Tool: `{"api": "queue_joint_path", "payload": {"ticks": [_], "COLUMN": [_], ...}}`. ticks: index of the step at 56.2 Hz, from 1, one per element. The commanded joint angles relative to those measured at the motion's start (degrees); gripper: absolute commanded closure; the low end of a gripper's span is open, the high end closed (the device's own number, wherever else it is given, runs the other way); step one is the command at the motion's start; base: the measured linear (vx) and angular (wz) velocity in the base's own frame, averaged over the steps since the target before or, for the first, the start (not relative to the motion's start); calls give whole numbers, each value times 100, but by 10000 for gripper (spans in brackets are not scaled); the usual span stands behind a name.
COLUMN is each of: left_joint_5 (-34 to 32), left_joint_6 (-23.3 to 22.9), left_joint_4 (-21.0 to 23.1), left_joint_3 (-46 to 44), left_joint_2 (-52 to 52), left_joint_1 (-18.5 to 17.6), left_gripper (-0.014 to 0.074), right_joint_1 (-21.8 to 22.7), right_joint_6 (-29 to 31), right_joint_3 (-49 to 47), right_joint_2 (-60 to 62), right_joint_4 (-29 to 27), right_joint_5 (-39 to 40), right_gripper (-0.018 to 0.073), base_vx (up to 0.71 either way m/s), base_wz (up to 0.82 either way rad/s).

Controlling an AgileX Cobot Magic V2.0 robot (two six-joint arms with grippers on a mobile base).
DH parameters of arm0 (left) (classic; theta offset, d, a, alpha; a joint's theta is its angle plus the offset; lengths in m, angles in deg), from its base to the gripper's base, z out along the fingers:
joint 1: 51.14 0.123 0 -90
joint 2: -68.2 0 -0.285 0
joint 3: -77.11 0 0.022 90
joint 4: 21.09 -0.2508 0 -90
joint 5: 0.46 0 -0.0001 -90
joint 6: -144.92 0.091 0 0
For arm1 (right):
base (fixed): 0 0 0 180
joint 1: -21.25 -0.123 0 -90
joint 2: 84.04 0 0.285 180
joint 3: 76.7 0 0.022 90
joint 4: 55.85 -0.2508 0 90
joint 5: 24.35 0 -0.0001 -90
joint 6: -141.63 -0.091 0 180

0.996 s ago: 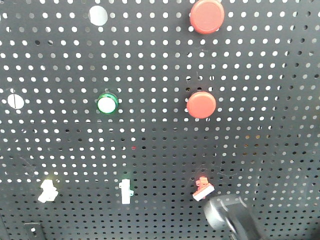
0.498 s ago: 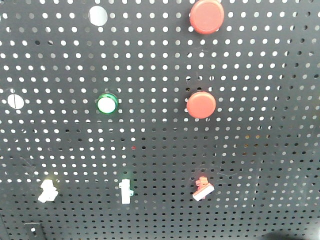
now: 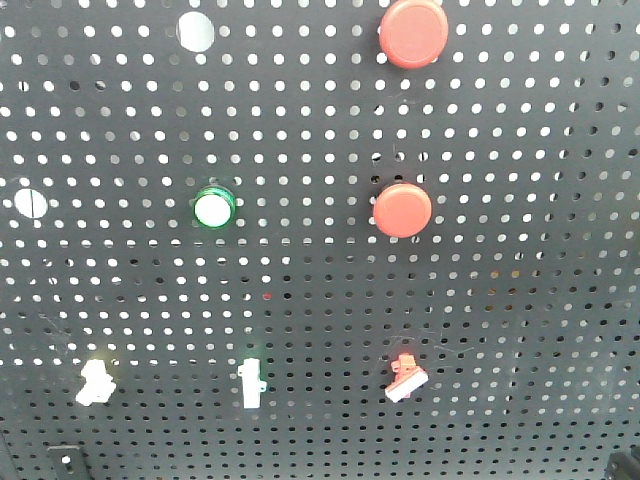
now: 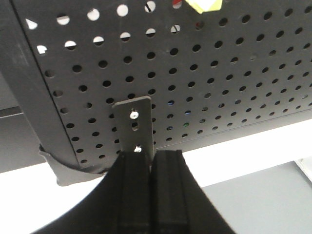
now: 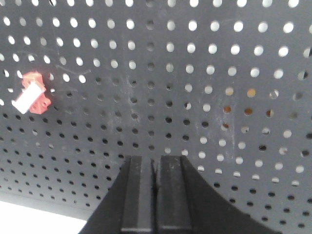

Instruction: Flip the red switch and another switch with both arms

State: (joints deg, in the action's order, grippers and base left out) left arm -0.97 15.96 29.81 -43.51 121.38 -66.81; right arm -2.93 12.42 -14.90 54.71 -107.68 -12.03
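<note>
The red switch [image 3: 406, 377] with its white lever sits low on the black pegboard [image 3: 320, 290], right of centre. In the right wrist view the red switch [image 5: 32, 93] is up and to the left of my right gripper [image 5: 155, 158], which is shut, empty and apart from it. The other switch [image 3: 96, 382], chunky and whitish, sits low on the left. My left gripper [image 4: 152, 153] is shut and empty, just below a metal bracket [image 4: 134, 126] near the board's lower corner. A yellowish piece [image 4: 204, 5] shows at the top edge of that view.
A slim white toggle [image 3: 251, 382] with a green glow stands between the two switches. Above are a green-ringed button [image 3: 213, 208], two big red buttons [image 3: 403, 209] [image 3: 413, 32] and two white round caps [image 3: 196, 30] [image 3: 31, 203]. A dark shape [image 3: 625, 467] shows at the bottom right corner.
The dark gripper seen beside and below the red switch one second ago has dropped out of the front view. The switches look unchanged.
</note>
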Motion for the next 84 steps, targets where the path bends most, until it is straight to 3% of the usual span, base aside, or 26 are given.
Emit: {"api": "queue_joint_path", "payload": {"ticks": [1, 17, 23, 25, 29, 30, 35, 38, 42, 49, 55, 58, 64, 76, 84], "left_joint_5": [-236, -284, -946, -1078, -1310, -1394, -1656, -1763, -1922, -2405, -2390, -2334, -1747, 221, 700], "left_joint_6": [-62, -57, -115, -327, -631, -671, -714, -714, -665, -770, -1635, -1996, -2912, -5151, -5417], "left_joint_4": [23, 8, -528, -843, -1877, -2471, -4122, -4806, -5289, -4977, -4290, -4202, -4354, -5355, -5615], "left_joint_3": [-152, -121, 88, 191, 412, 494, 890, 1119, 1442, 1934, 2040, 2047, 2047, 2047, 2047], "left_joint_2": [-32, -32, -52, -106, -279, -390, -756, -983, -1339, -2139, -2948, -3214, -3701, -4350, -4744], "left_joint_1": [1, 1, 1, 1, 1, 1, 9, 9, 17, 95, 333, 471, 882, 1494, 1495], "left_gripper": [594, 594, 594, 594, 594, 594, 594, 594, 594, 594, 594, 594, 594, 594, 594], "right_joint_1": [29, 29, 29, 29, 29, 29, 29, 29, 29, 29, 29, 29, 29, 29, 29], "right_joint_6": [47, 47, 47, 47, 47, 47, 47, 47, 47, 47, 47, 47, 47, 47, 47], "right_joint_3": [-178, -178, -178, -178, -178, -178, -178, -178, -178, -178, -178, -178, -178, -178, -178], "right_joint_2": [9, 9, 9, 9, 9, 9, 9, 9, 9, 9, 9, 9, 9, 9, 3], "right_joint_4": [96, 96, 96, 96, 96, 96, 96, 96, 96, 96, 96, 96, 96, 96, 96], "right_joint_5": [318, 315, 315, 323, 318, 318, 323, 323, 323, 323, 323, 323, 323, 323, 322], "right_gripper": [566, 566, 566, 566, 566, 566, 566, 566, 566, 566, 566, 566, 566, 566, 566], "base_vx": [0, 0, 0, 0, 0, 0, 0, 0, 0, 0, 0, 0, 0, 0, 0], "base_wz": [0, 0, 0, 0, 0, 0, 0, 0, 0, 0, 0, 0, 0, 0, 0]}}
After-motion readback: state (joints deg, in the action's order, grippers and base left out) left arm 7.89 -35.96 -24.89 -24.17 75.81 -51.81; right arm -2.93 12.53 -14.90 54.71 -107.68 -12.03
